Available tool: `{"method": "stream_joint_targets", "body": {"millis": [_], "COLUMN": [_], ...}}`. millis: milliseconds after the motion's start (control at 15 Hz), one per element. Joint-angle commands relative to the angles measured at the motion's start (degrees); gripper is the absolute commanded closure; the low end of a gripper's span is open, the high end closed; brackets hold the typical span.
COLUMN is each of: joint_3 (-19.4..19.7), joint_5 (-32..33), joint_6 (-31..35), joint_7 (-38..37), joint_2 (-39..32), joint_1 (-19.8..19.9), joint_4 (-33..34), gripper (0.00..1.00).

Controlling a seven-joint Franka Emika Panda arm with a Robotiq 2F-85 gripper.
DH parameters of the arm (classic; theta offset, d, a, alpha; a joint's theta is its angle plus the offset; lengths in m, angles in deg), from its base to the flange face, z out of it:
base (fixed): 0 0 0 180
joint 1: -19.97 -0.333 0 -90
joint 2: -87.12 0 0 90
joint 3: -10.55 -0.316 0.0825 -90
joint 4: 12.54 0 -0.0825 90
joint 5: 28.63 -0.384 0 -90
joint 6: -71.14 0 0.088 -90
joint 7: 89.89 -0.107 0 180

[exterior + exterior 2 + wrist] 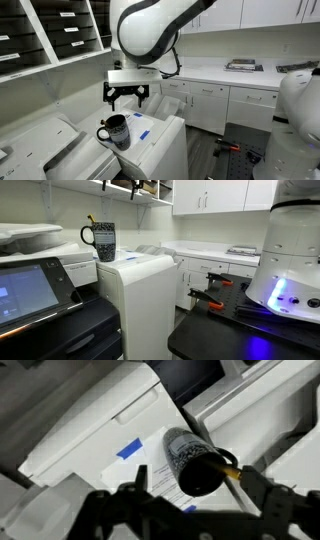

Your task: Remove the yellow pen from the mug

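The dark glossy mug (117,131) stands upright on the flat top of a white machine, and it also shows in the other exterior view (104,242). In the wrist view I look down into the mug (185,460). The yellow pen (233,473) leans inside it, with its tip poking over the rim by the handle. The tip also shows in an exterior view (90,222). My gripper (127,96) hangs open and empty above the mug without touching it. In the wrist view its fingers (200,498) sit on either side of the mug's mouth.
The white machine top (160,130) carries blue tape pieces (130,448) and a printed sheet (158,478). A printer (35,250) stands beside it. Counter and cabinets (215,85) run behind, with shelves (60,35) on the wall. My own base (285,270) stands on a black table.
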Motion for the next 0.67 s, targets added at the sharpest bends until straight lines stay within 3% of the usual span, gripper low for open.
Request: {"method": "stream_joint_targets", "body": {"millis": [0,600], "joint_3": [-0.9,2.1], "joint_5": [2.6,3.0], "joint_6": [-1.8,-2.6], "joint_7": [-13.1,-40.7], "joint_2": [-4.9,-11.9], "joint_1": [1.0,-1.1], "joint_4": [4.7,10.1], "gripper": [0.00,0.02]}}
